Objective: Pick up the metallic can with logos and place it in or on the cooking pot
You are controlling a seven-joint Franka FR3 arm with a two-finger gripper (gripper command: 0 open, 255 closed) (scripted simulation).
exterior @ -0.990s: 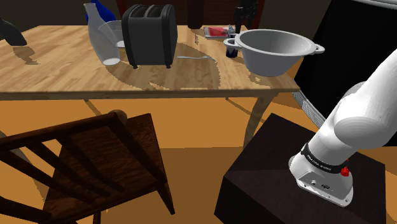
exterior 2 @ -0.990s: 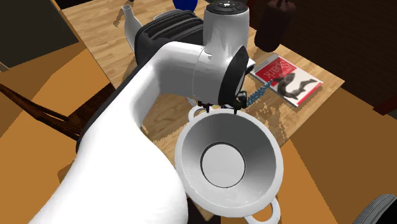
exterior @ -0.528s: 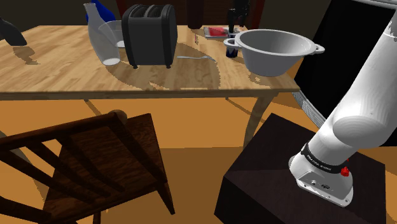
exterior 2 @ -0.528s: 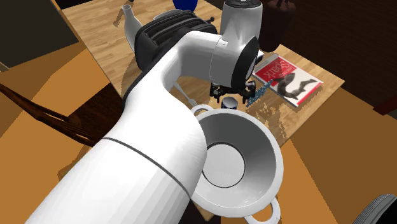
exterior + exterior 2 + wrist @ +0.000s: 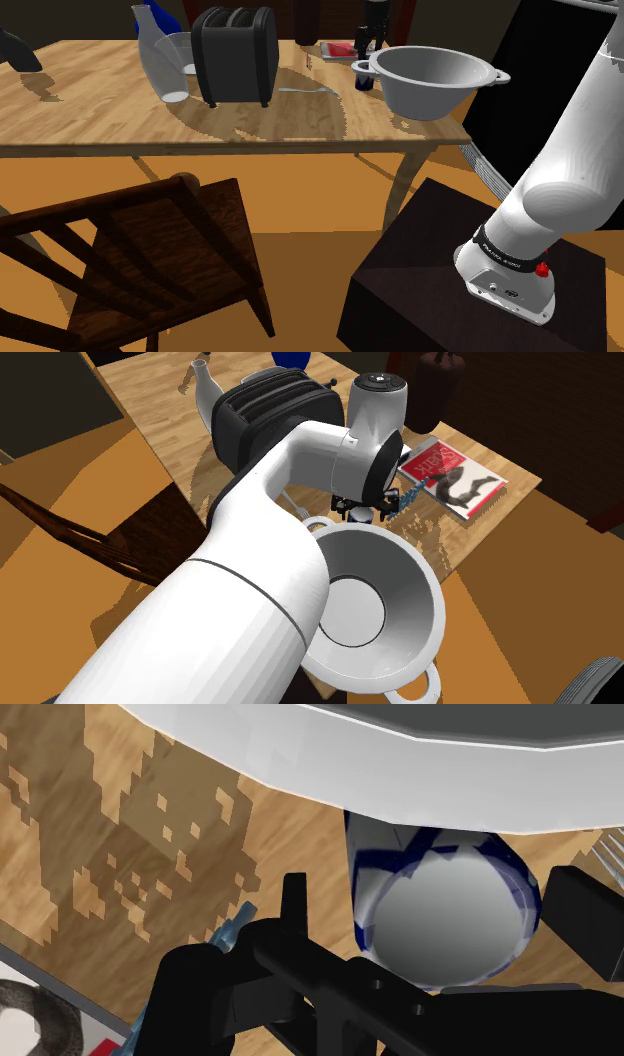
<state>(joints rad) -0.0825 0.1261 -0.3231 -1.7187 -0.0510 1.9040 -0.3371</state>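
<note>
A light wooden table (image 5: 90, 110) carries the scene as the white Franka arm (image 5: 260, 582) reaches beside the broad grey two-handled cooking pot (image 5: 430, 98). A small blue-and-white can with a grey top (image 5: 440, 919) stands upright just beside the pot. The black gripper (image 5: 438, 894) straddles it, fingers spread, not clamped. The can is probably light, rigid and slick, best pinched across its mid-sides.

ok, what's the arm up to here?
The Franka's black gripper hangs over the blue-and-white can, which stands upright on the wooden table, close beside the pale grey cooking pot. In the wrist view the fingers stand apart on either side of the can, apparently not clasping it. The can is not yet lifted.
</note>
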